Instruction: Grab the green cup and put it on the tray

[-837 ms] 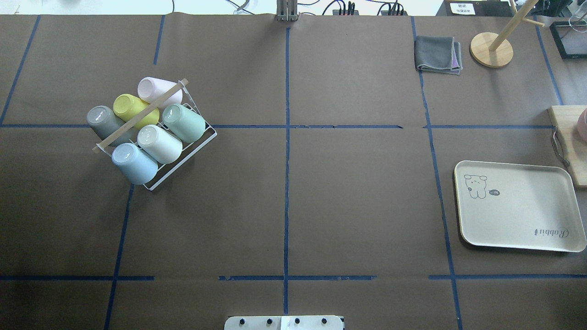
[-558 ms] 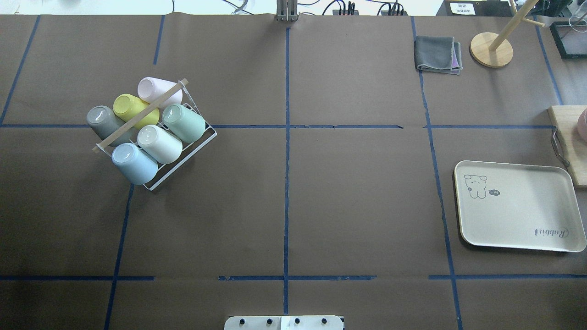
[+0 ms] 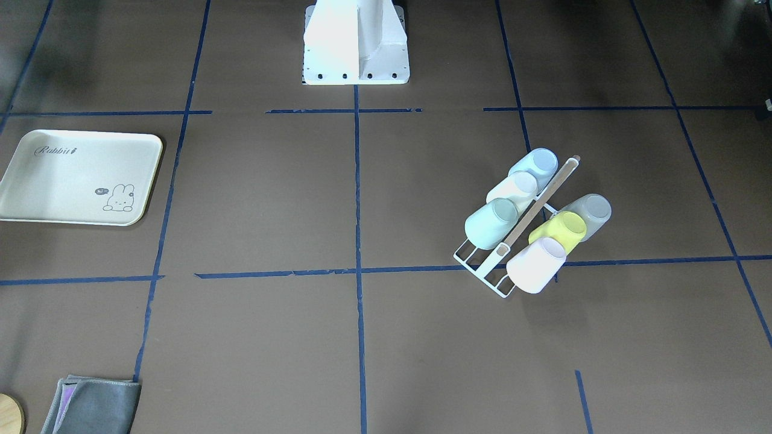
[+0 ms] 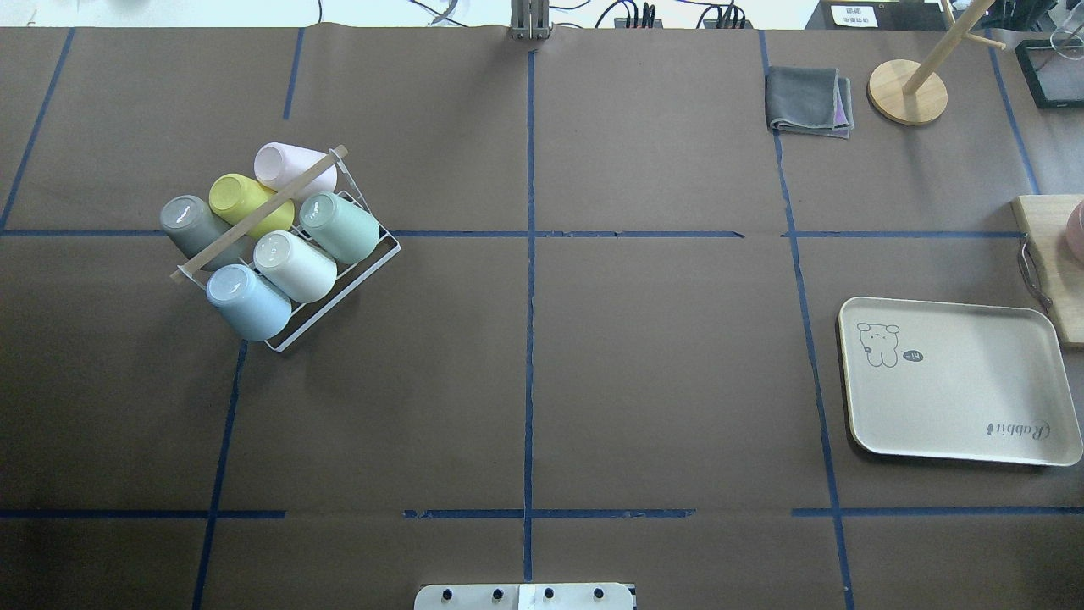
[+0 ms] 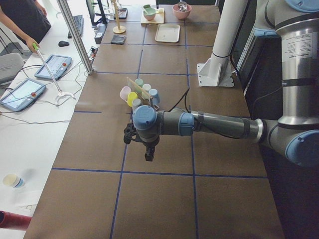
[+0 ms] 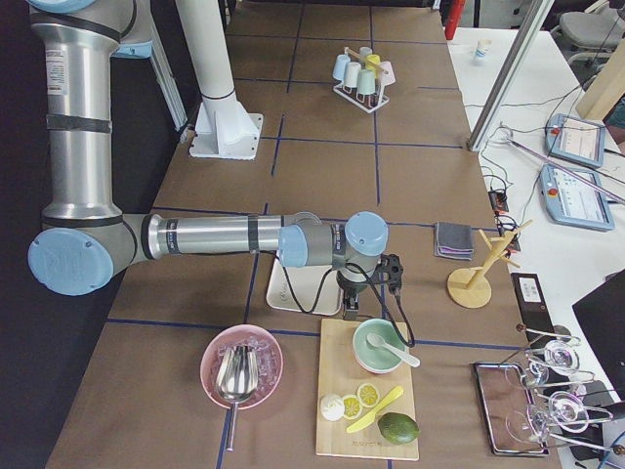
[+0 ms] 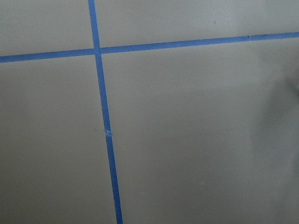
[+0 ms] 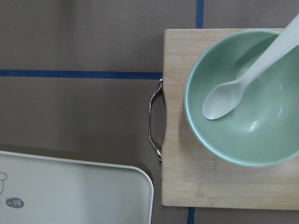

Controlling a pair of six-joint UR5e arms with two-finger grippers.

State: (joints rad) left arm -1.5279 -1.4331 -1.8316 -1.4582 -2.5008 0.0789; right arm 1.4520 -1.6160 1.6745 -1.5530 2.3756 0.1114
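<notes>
Nothing has moved — green cup [image 4: 340, 227] in the rack [image 4: 383, 252], tray [image 4: 957, 398] well apart, pick unstarted — and we cannot tell if left gripper [image 5: 148, 154] or right gripper [image 6: 350, 311] is clenched.

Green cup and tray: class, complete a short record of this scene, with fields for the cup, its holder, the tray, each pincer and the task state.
green cup: lies tilted in the rack, end slot, next to the white cup
rack: white wire, holds six cups
tray: empty, across the table from the rack
left pincer: above bare table, short of the rack; open or shut unclear
right pincer: above the board edge beside the tray; open or shut unclear
task state: cup not yet picked up
</notes>
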